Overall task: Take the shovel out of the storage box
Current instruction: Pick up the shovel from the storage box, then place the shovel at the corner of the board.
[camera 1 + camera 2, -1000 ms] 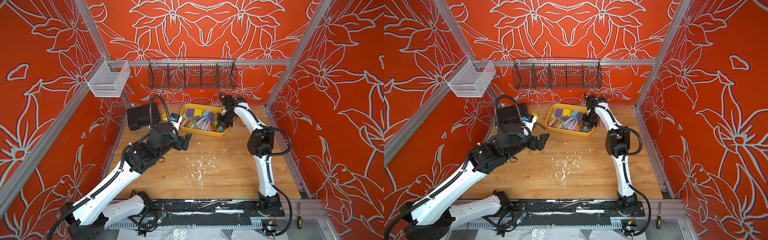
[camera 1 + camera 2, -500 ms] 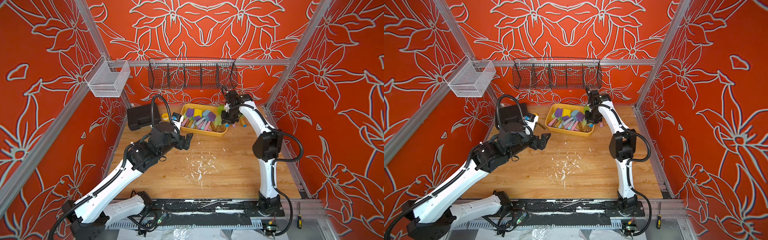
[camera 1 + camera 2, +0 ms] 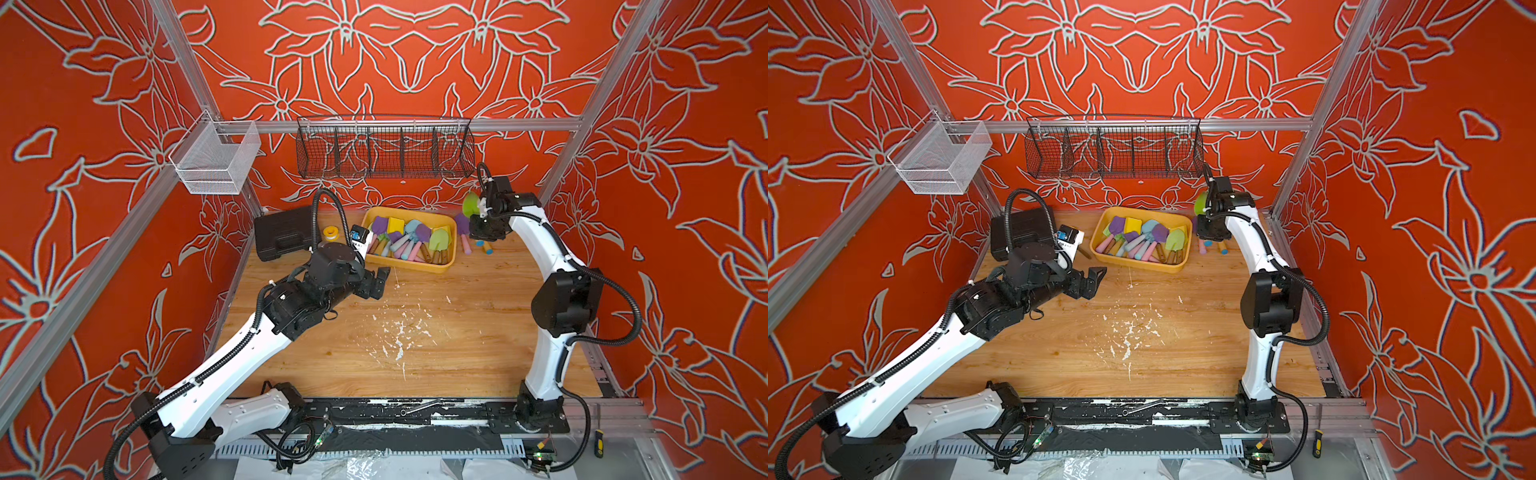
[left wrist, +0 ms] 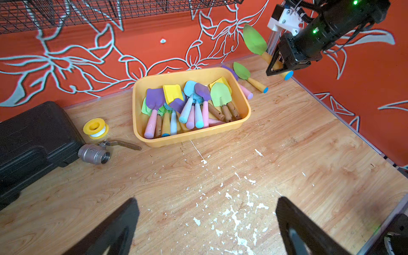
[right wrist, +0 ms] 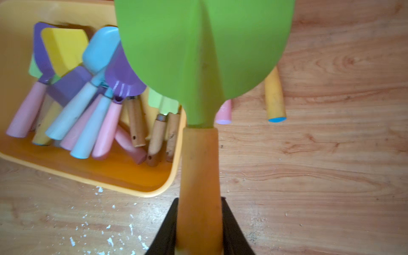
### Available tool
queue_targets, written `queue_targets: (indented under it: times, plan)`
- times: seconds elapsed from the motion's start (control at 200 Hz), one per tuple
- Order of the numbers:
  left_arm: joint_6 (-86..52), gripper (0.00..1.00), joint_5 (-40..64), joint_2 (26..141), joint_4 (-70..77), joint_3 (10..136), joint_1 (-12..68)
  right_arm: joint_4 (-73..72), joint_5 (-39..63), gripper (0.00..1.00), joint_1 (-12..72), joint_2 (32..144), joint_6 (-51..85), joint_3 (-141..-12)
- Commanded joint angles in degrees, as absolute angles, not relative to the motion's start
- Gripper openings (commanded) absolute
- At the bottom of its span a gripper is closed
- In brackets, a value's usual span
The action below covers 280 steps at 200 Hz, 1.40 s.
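The right claw (image 4: 278,66) clenches the green shovel (image 4: 254,39) by its yellow handle, lifted clear, the box (image 4: 194,139) down beside it. The blade-heavy tool may pivot or slip (grip sits near the handle's end), dropping onto loose shovels (image 4: 242,70) beneath. The left claw (image 3: 380,281) gapes, idle.

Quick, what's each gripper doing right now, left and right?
Left gripper: open, holding nothing.
Right gripper: closed on the yellow-orange handle of the green-bladed shovel, held in the air.
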<state>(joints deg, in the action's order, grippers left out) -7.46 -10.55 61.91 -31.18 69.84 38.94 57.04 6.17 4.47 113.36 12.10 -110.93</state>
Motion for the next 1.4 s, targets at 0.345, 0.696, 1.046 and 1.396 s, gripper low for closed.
queue_targets:
  times: [0.345, 0.696, 1.046, 1.396]
  plan:
    - [-7.7, 0.97, -7.8, 65.8, -30.7, 72.0, 38.7, 45.0, 2.2, 0.0, -7.4, 115.5, -8.2, -106.4]
    - [-8.0, 0.97, -6.4, 72.5, -32.8, 77.5, 38.7, 44.7, 2.6, 0.0, -8.1, 130.0, -8.8, -117.4]
    - [-8.1, 0.97, -6.3, 75.4, -33.9, 80.0, 38.7, 47.7, 3.4, 0.0, -9.2, 137.7, -6.3, -122.9]
    - [-8.2, 0.97, -6.2, 76.3, -34.5, 80.6, 38.7, 48.6, 4.7, 0.07, -9.8, 140.6, -5.5, -125.1]
